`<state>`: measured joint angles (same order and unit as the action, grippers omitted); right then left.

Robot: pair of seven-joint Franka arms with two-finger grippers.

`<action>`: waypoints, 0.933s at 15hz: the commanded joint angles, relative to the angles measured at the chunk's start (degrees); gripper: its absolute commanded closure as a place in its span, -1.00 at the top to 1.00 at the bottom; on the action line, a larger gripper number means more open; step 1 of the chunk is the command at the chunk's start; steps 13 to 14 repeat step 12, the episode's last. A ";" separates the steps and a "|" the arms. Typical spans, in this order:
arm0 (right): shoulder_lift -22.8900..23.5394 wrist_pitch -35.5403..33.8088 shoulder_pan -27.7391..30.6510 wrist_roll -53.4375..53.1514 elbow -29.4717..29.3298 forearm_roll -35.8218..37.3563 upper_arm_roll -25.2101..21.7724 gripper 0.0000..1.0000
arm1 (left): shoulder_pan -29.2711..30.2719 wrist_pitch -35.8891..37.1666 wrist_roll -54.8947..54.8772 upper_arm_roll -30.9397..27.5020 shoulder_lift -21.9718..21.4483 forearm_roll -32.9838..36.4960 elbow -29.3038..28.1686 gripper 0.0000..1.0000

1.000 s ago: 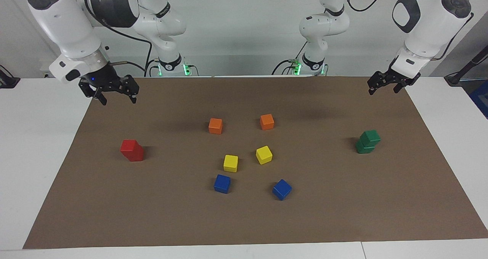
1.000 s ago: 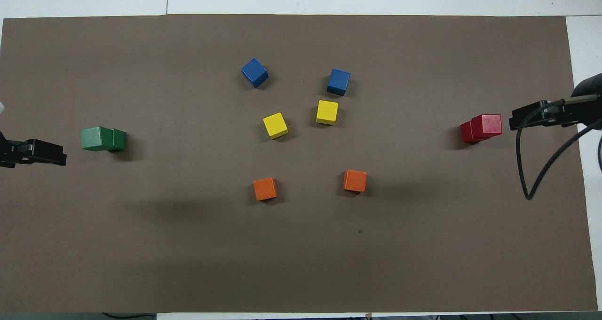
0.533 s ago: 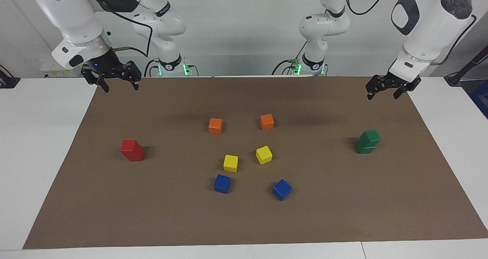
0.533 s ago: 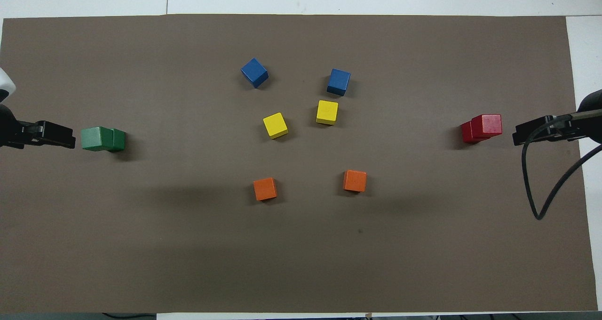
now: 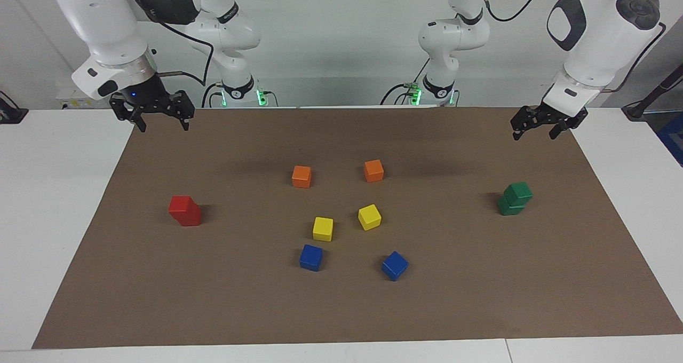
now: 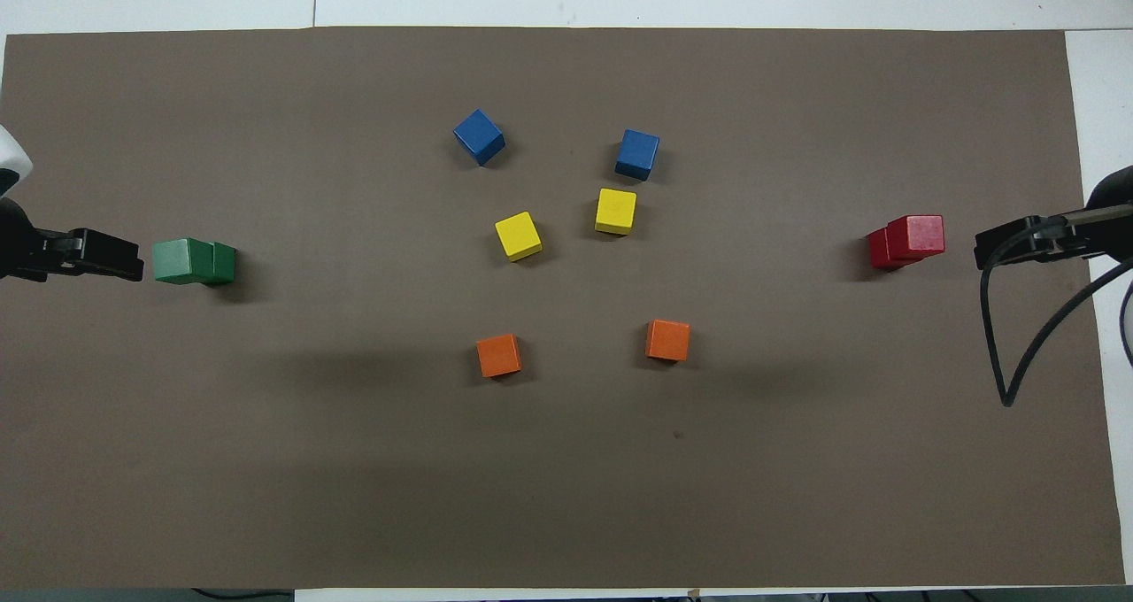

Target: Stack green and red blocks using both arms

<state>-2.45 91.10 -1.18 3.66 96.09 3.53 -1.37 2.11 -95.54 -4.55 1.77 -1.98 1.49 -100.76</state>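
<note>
Already stacked: green pair (image 5: 514, 198) at left arm's end, red pair (image 5: 184, 210) at right arm's end. Left gripper (image 5: 540, 127) spread, raised over the middle of mat's left end; right gripper (image 5: 159, 119) likewise spread, empty. No coming grasp evident.

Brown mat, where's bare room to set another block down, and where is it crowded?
Bare: the mat farther from the robots than the blue blocks, plus the gaps between the middle cluster and the red stack and the green stack. Crowded: the middle, among the orange, yellow and blue blocks.
</note>
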 commanded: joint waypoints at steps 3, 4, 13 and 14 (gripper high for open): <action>-0.80 0.66 -0.13 1.17 1.12 0.86 -0.13 1.00 | -1.06 1.15 0.41 -0.98 -0.04 -0.61 0.56 1.00; -0.80 0.66 0.04 1.08 1.12 0.86 0.05 1.00 | -1.06 1.06 0.41 -0.98 -0.04 -0.61 0.56 1.00; -0.98 0.49 0.48 0.91 1.39 0.34 0.05 1.00 | -1.14 0.97 0.41 -0.98 -0.04 -0.61 0.65 1.00; -0.98 0.49 0.48 0.91 1.39 0.34 0.05 1.00 | -1.14 0.97 0.41 -0.98 -0.04 -0.61 0.65 1.00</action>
